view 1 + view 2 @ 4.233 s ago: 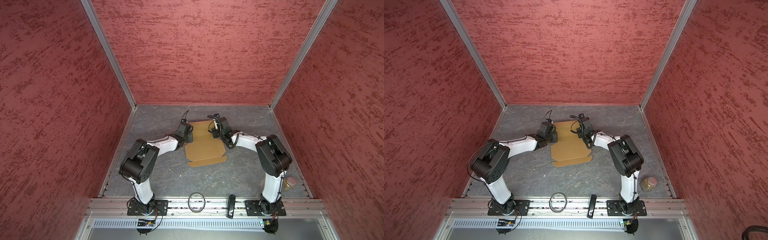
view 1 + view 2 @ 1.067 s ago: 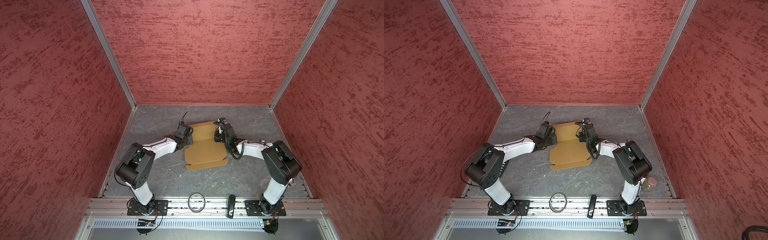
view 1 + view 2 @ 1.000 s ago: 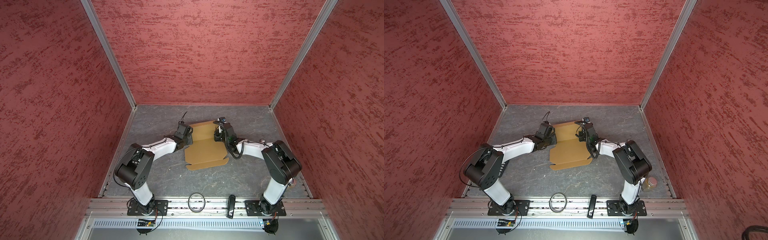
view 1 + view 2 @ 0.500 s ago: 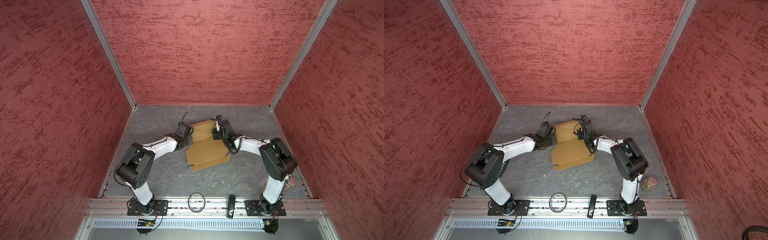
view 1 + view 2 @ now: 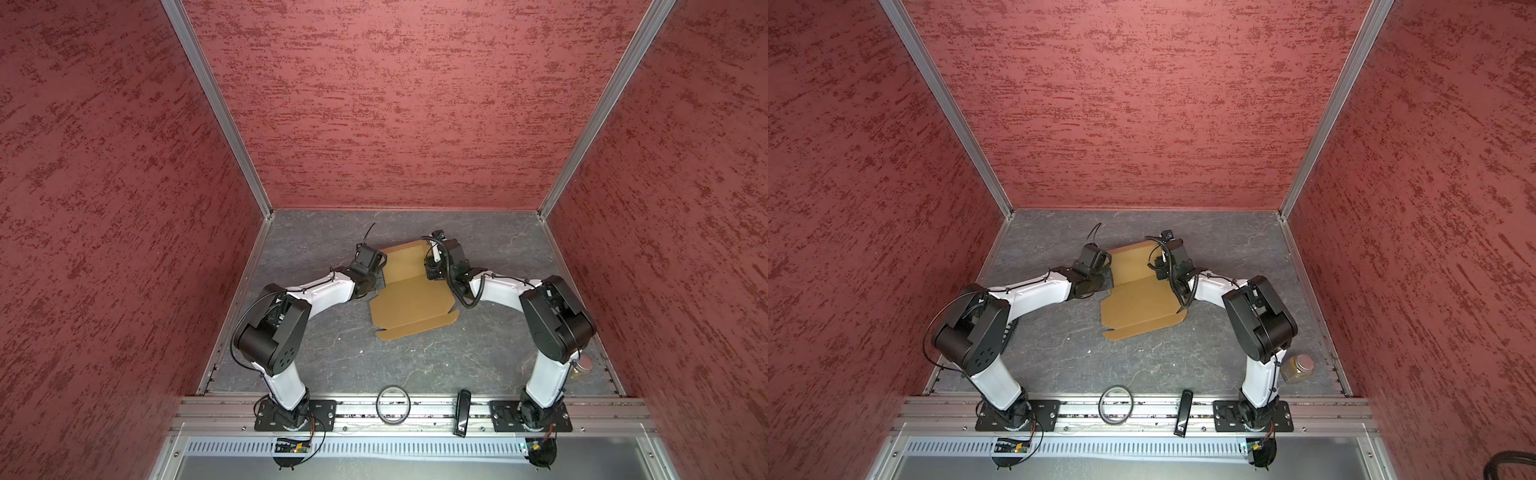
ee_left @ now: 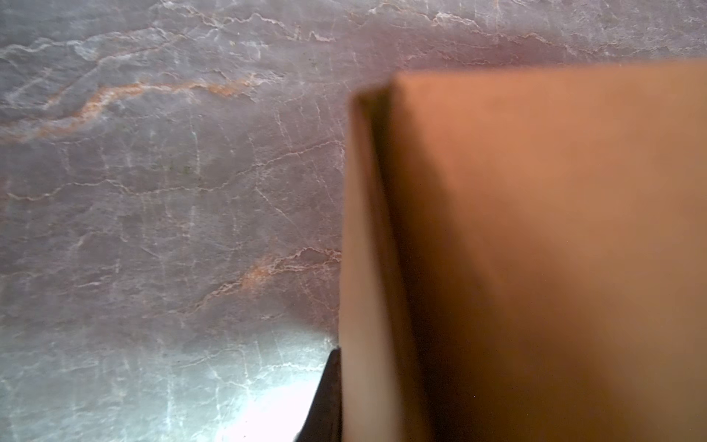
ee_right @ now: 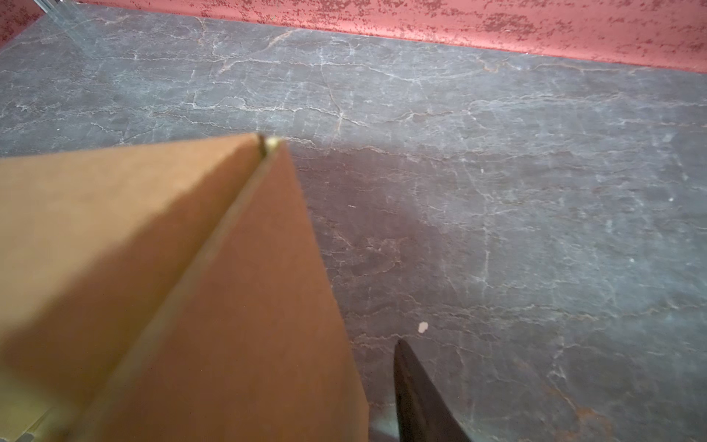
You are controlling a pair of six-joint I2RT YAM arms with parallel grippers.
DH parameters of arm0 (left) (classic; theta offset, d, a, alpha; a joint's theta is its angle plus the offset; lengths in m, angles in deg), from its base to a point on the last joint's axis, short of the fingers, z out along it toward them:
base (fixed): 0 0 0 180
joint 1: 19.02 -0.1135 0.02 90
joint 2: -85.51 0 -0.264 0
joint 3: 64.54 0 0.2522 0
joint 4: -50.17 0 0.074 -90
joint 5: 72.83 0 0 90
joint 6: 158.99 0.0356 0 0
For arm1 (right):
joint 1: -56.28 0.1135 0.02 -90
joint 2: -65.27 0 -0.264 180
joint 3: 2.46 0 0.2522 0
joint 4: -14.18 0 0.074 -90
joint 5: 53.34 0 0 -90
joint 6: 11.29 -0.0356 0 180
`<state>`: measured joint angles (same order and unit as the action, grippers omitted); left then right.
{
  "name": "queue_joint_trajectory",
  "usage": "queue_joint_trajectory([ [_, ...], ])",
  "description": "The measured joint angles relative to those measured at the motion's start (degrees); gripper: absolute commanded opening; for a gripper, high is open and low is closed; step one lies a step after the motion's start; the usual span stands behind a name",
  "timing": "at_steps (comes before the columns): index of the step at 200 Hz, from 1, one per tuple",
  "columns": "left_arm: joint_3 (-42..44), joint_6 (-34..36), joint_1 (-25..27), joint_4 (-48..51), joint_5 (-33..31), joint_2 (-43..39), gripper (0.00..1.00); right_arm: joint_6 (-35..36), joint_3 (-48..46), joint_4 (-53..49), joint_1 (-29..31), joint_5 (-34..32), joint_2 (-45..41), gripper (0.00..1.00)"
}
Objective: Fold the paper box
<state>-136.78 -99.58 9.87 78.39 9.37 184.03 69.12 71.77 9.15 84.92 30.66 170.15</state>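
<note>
1. Tan cardboard: the box (image 5: 411,303) (image 5: 1138,303) lies about mid-table (image 5: 1059,353), a little toward 12 o'clock, in both top views.
2. Its near panel lies flat, with a narrow flap along the 6 o'clock edge. Past a crease, the far part tilts up between the two grippers.
3. The left gripper (image 5: 376,277) (image 5: 1106,272) sits at the box's 10 o'clock edge. It is clamped on a raised side flap: in the left wrist view one dark finger (image 6: 323,405) presses against the cardboard, and the other is hidden behind it.
4. The right gripper (image 5: 432,270) (image 5: 1160,272) sits at the box's 2 o'clock edge. Its jaws are apart: in the right wrist view a dark finger (image 7: 417,402) stands off the flap, with grey table showing between. The other finger is hidden by cardboard.
5. That view shows two cardboard faces meeting at a corner edge, blurred close up.
6. A jar (image 5: 1298,368) with brownish contents stands at the table's 4 o'clock corner, well apart from the box.
7. On the metal rail (image 5: 934,409) at 6 o'clock lie a ring (image 5: 1116,404) and, toward 5, a black bar (image 5: 1183,411).
</note>
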Motion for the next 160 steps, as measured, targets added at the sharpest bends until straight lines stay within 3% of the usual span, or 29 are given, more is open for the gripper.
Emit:
queue_joint_trajectory([
  [122, -0.26, 0.02, -0.04, -1.62, 0.22, 0.90, 0.10, 0.42, -4.70, 3.72, 0.04, -1.25, -4.81, 0.41],
  [160, 0.35, -0.57, 0.72, -3.04, -0.68, 0.85, 0.09, 3.26, -2.97, 3.10, 0.68, -3.21, -4.07, 0.19],
])
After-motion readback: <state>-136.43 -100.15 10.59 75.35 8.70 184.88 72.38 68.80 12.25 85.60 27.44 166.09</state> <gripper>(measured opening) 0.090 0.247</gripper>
